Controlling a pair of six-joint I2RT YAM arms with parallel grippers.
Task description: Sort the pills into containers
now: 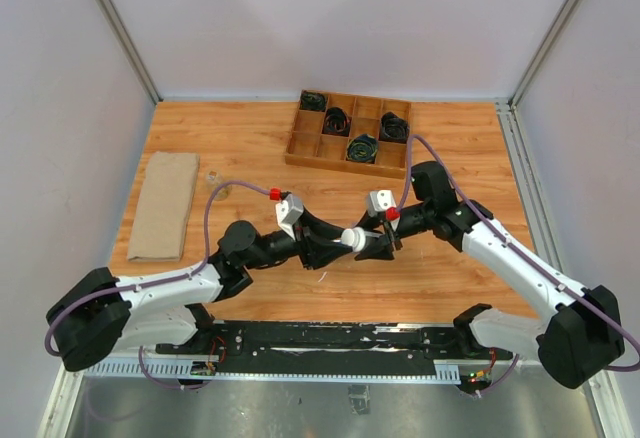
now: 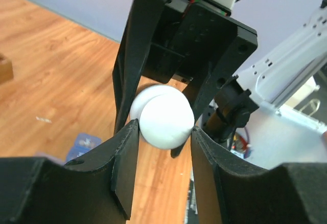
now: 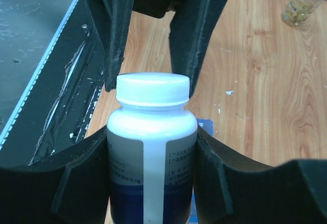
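Bottle (image 3: 152, 155) in right hand (image 3: 152, 132), cap (image 2: 166, 116) — left hand (image 2: 162, 129)

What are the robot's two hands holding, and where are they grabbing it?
Both hold one small white plastic bottle: the right gripper clamps its labelled body, and the left gripper pinches its white screw cap.

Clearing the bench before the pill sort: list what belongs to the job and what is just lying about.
In the job: white-capped bottle, gripped by left hand at the cap and right hand at the body; blue container strip, mostly hidden beneath.
Lying about: wooden tray of black cables; folded tan cloth; small clear bottle, yellowish contents, role uncertain.
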